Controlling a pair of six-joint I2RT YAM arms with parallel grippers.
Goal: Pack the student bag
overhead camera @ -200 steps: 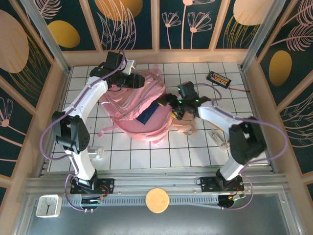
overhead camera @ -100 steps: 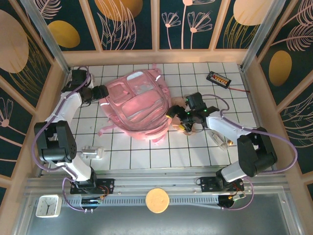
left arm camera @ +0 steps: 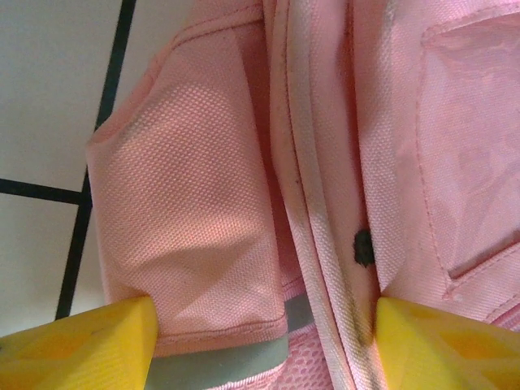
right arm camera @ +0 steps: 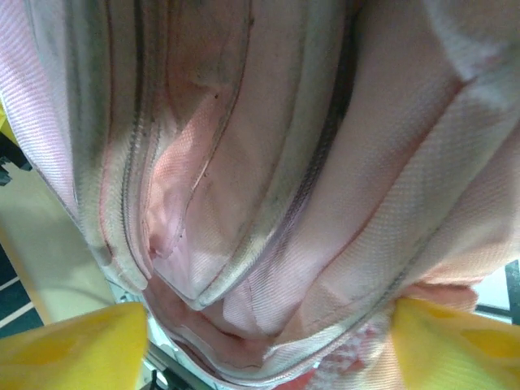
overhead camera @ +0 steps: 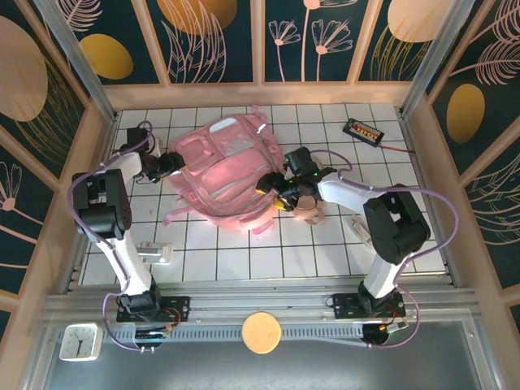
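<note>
- Since half a second ago the right gripper has come in from beside the pinkish-beige pouch to the right edge of the student bag. The left arm has moved slightly in toward the bag. The bag itself lies much as it did then. The dark blue thing seen on it a second ago is no longer visible.
- The student bag lies front up on the tiled table, toward the far left of the middle, with its clear pocket facing the ceiling and its straps trailing toward the near side.
- The left gripper is at the bag's upper left edge. In the left wrist view its yellow fingers stand wide apart, and a fold of pink fabric and a seam fill the gap and touch both. I cannot tell whether the fabric is pinched or only straddled.
- The right gripper's fingers are equally wide apart, with bunched fabric and a zip line bulging between them. Here too I cannot tell whether they have a firm hold.
- With a gripper on each side edge, the arms look set to steady or spread the bag so its opening can be worked.
- The pouch lies just beside the bag's right edge, close by the right gripper. It is probably still waiting to be packed.
- A small black device sits well apart, far right.
</note>
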